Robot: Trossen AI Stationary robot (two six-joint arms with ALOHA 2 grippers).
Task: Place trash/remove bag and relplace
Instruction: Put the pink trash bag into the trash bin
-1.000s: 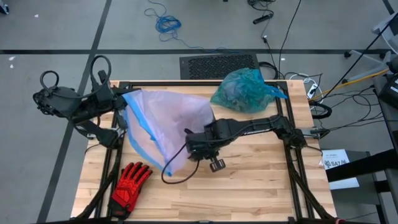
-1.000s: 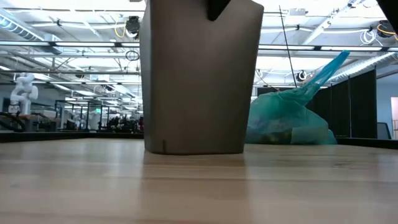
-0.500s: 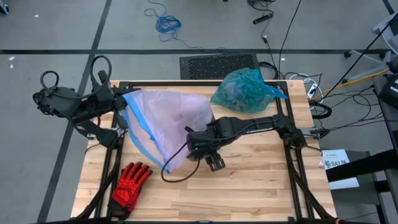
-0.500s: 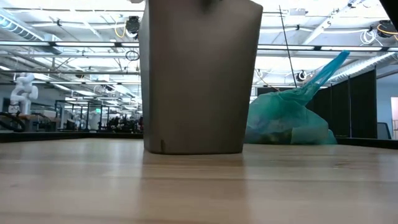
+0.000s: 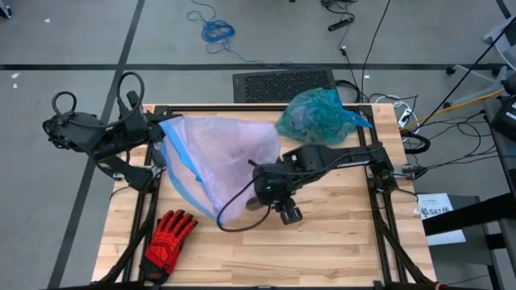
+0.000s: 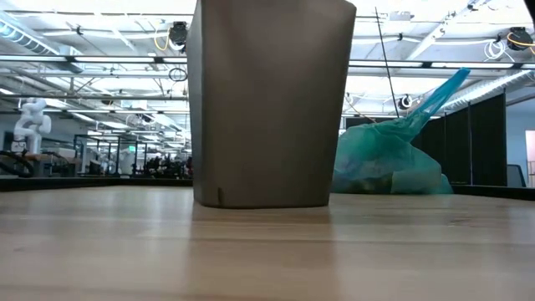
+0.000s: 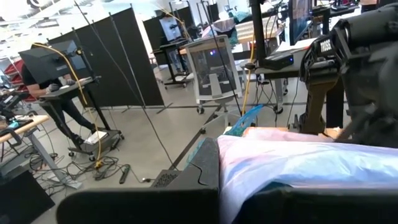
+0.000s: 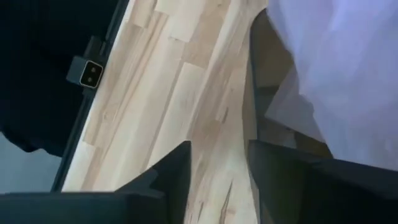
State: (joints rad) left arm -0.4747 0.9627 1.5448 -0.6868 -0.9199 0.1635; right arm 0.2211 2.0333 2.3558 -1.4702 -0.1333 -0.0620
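The bag [image 5: 318, 118], teal-green and knotted shut, lies at the table's [image 5: 339, 242] far edge right of centre, well apart from both grippers; in the low view it sits [image 6: 386, 163] behind and right of the grey bin [image 6: 269, 100].

Going left to right in the high view: the left gripper [image 5: 155, 131] is at the table's far left corner, clamped shut on the blue rim of the lilac bag [image 5: 226, 157], which spreads over the bin toward the middle. The left wrist view shows that pale plastic [image 7: 298, 168] running out from between its fingers. A red glove [image 5: 168, 238] lies at the near left edge. The right gripper [image 5: 282, 211] hovers just right of the lilac bag's near side, its fingers [image 8: 168, 171] partly apart with bare wood between them, holding nothing.
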